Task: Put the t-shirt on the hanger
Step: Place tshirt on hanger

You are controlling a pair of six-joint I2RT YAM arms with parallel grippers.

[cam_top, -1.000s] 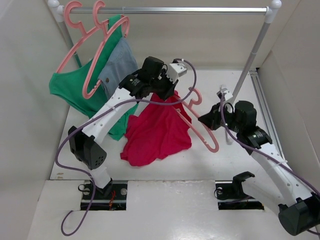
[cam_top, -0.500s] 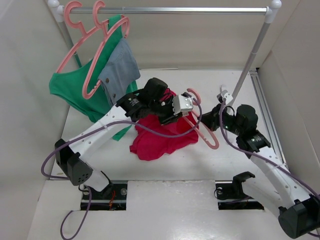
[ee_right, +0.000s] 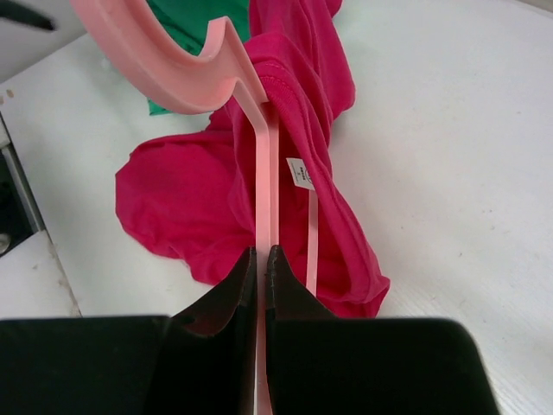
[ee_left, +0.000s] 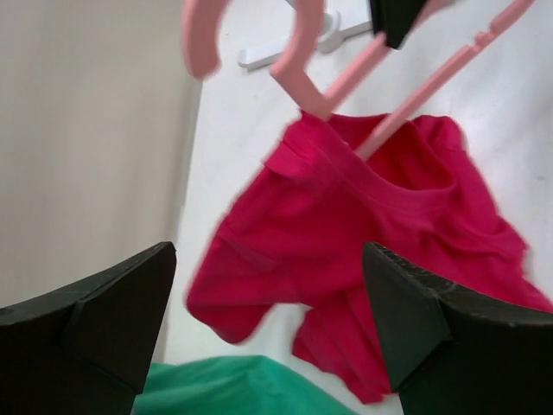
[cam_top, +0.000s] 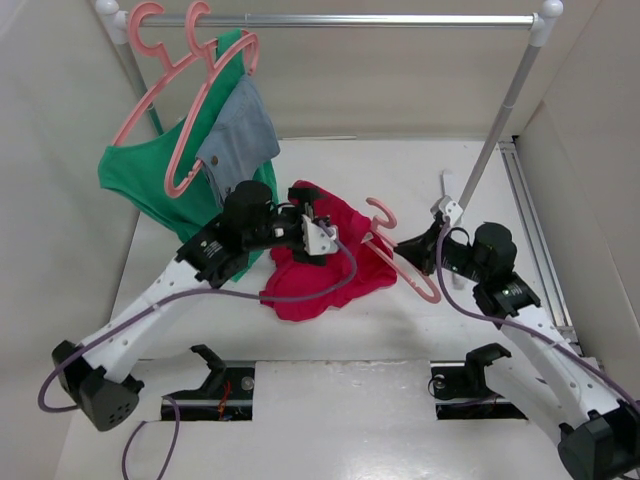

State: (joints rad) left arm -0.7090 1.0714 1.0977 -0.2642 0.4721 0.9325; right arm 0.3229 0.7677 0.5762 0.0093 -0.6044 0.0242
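The crimson t-shirt [cam_top: 335,265] lies crumpled on the white table, with its neck opening threaded over one arm of the pink hanger [cam_top: 405,262]. In the right wrist view the hanger [ee_right: 264,164] runs into the t-shirt [ee_right: 190,203], whose white label [ee_right: 300,173] shows beside it. My right gripper [ee_right: 261,256] is shut on the hanger's thin arm, near the hanger's right end [cam_top: 418,245]. My left gripper [cam_top: 312,222] hangs open over the shirt's left side, holding nothing. In the left wrist view the t-shirt [ee_left: 346,251] and hanger hook [ee_left: 298,60] lie beyond the wide-apart jaws.
A metal rail [cam_top: 340,19] crosses the back, its right post [cam_top: 498,140] slanting down to the table. Two more pink hangers [cam_top: 175,90] on it carry a green garment [cam_top: 140,175] and a grey-blue denim piece [cam_top: 240,130]. White walls close in both sides.
My left gripper has opened and let go of the t-shirt, and the left arm has drawn back to the left. The shirt has dropped onto the table around the hanger.
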